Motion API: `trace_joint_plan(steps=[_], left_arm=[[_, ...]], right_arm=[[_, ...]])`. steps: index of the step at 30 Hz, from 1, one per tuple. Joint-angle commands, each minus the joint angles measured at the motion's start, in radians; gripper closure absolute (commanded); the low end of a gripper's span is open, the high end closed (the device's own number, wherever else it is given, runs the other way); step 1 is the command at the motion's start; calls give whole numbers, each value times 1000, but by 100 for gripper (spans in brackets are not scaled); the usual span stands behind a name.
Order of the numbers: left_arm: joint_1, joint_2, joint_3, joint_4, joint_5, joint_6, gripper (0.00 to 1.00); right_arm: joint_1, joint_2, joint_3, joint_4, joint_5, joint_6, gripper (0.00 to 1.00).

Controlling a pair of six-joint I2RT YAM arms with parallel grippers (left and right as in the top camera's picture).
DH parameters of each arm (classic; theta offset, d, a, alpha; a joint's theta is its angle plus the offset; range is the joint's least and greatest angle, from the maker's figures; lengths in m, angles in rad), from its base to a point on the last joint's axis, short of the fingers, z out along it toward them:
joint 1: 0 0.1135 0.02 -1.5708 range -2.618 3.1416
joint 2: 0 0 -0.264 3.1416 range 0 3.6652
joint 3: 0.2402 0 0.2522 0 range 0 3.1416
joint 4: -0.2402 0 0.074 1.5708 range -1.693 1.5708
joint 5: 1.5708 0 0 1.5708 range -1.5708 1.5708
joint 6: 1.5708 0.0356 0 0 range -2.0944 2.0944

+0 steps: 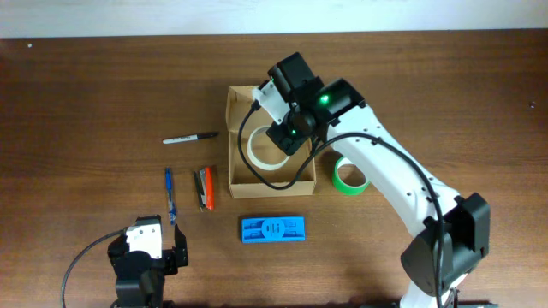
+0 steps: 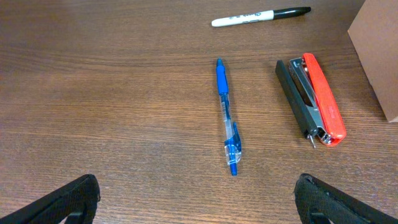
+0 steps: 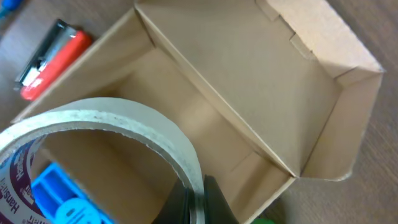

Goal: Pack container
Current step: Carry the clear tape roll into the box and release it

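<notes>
right arm's on it: i've got the pale tape roll [image 3: 124, 121] pinched, my right gripper [image 3: 198, 199] closed down on the roll's wall, one finger inside the ring and one outside. the roll hangs over the container [image 1: 231, 137], which sits open mid-table with its flap lid laid back on the far side. from overhead the roll reads inside the box's outline. from the wrist view it looks to be up off the floor, though i can't say how high.

so by my read this is the placing step, first item going in, and the box bottom looks bare. the next move calls for lowering straight down, keeping the roll off the cardboard walls, then spreading the fingers to let it drop flat and lifting out without snagging the ring.

plenty left outside: the green tape roll [image 1: 348, 175] just beside the box's right wall, the stapler [image 2: 311, 99] by its left wall, the blue pen [image 2: 227, 118], the marker [image 2: 261, 15], and a blue packet [image 1: 272, 229] in front.

my left gripper [image 2: 196, 199] is spread wide, holding nothing, near the table's front edge, well apart from the box.
</notes>
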Motion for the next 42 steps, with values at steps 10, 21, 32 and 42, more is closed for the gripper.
trace_joint_plan(steps=[10, 21, 32, 42], left_arm=[[2, -6, -9, -1, -11, 19, 0], [2, -6, -9, -1, -11, 19, 1], [2, -6, -9, -1, -11, 19, 0], [2, -6, -9, -1, -11, 19, 0]], right_arm=[[65, 101, -35, 113, 37, -14, 96], [73, 172, -35, 159, 57, -14, 97], [77, 245, -35, 196, 57, -14, 96], [77, 246, -35, 220, 57, -14, 85]])
